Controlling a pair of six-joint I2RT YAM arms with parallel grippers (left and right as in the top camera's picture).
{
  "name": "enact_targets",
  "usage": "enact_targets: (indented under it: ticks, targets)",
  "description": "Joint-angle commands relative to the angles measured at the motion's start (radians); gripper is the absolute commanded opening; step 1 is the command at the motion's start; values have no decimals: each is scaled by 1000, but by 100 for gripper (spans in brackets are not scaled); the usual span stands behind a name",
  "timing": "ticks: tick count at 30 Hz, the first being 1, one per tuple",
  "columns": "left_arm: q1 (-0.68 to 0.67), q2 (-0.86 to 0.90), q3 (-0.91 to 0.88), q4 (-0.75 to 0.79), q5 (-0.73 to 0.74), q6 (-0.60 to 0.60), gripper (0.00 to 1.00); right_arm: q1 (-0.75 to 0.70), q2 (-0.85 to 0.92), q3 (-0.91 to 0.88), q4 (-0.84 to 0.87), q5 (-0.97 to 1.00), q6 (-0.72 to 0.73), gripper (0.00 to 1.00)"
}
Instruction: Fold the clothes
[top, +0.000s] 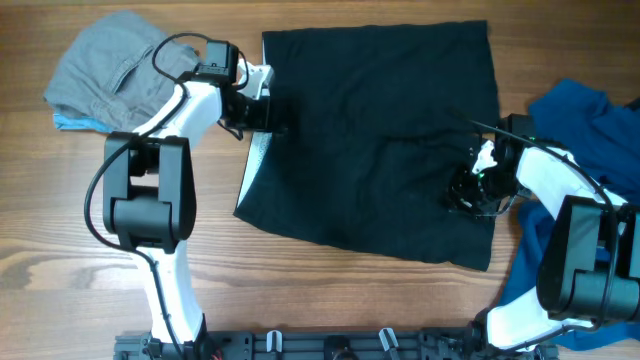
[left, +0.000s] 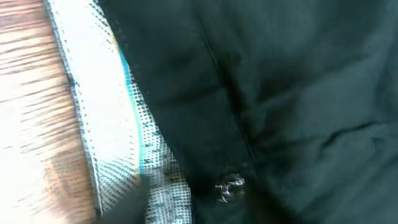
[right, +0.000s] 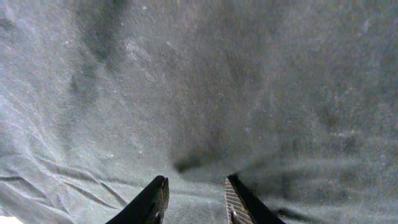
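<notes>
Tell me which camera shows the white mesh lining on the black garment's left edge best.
Left wrist: the white lining is close-up, weave and blue stripe clear. Overhead shows only a thin pale strip; right wrist shows just the black garment.

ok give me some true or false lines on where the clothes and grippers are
1. The black garment lies spread in the middle of the table. True.
2. The grey garment is at the right. False: it lies at the far left; the blue garment is at the right.
3. The left gripper is at the black garment's left edge. True.
4. The right gripper is over the blue garment. False: it is over the black one, fingers apart.
</notes>
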Motion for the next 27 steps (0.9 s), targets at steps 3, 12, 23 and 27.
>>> enact_targets:
  ticks: [3, 12, 23, 27]
  targets:
    - [-7, 8, 15, 16, 16, -14, 88, 0, -12, -8, 32, 29, 1, 34]
    - [-9, 40, 15, 24, 155, -14, 55, 0, -12, -8, 45, 29, 2, 34]
    - [41, -54, 54, 40, 158, -41, 4, 0, -12, -8, 44, 44, 3, 34]
    - [42, -135, 55, 38, 25, -41, 4, 0, -12, -8, 45, 44, 3, 34]
